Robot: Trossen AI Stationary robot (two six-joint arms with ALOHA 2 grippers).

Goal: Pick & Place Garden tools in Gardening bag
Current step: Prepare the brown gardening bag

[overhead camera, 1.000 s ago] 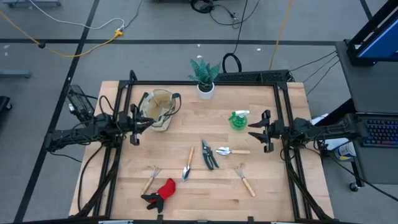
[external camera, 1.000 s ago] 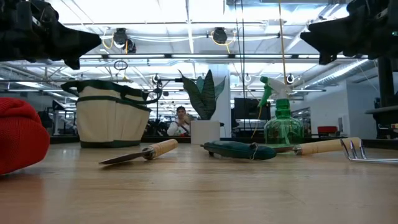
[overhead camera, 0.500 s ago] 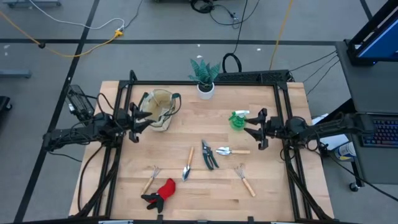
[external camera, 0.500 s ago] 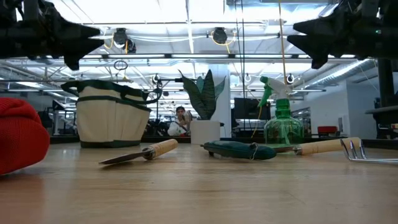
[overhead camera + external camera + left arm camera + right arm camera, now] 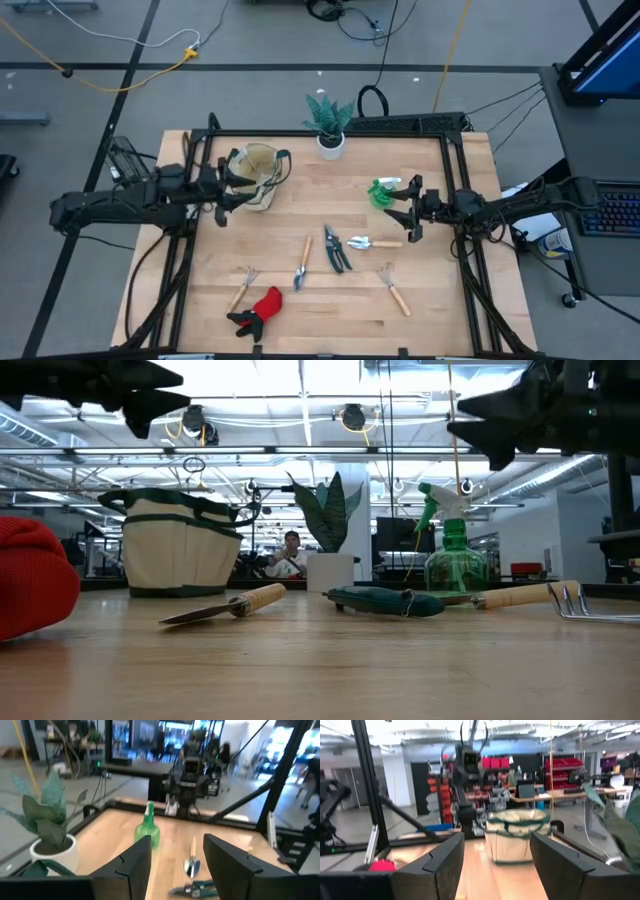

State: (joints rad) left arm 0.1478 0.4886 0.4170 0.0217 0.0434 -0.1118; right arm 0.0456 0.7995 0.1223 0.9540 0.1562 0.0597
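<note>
High view first: I can read no brand, label or writing on anything from my station; whatever print there is stays too small to make out.

My left gripper [image 5: 222, 192] hangs over the left side of the counter [image 5: 440, 300] with its fingers apart and nothing between them, just beside the gardening bag [image 5: 256, 175], whose near rim sits right at the fingertips; I cannot tell whether they touch the fabric. The bag stands upright near the back left corner, its mouth open.

Along the front, left to right, lie a wooden-handled rake [image 5: 241, 285], the red-black glove [image 5: 260, 308] at the front edge, and a trowel [image 5: 302, 263] with a wooden handle. Dark pruning shears [image 5: 336, 249] lie in the middle, a second trowel [image 5: 372, 242] just to their right, and another rake [image 5: 393, 285] nearer the front.

A potted plant [image 5: 329, 122] stands at the back edge, between bag and bottle.

My right gripper [image 5: 405, 210] is partly open and empty, above the counter, just beside the green spray bottle [image 5: 383, 192], which stands upright. The second trowel lies near it toward the front.

From the low view, both arms hang well above the tools, and a person [image 5: 291, 555] sits in the room behind the plant pot.
</note>
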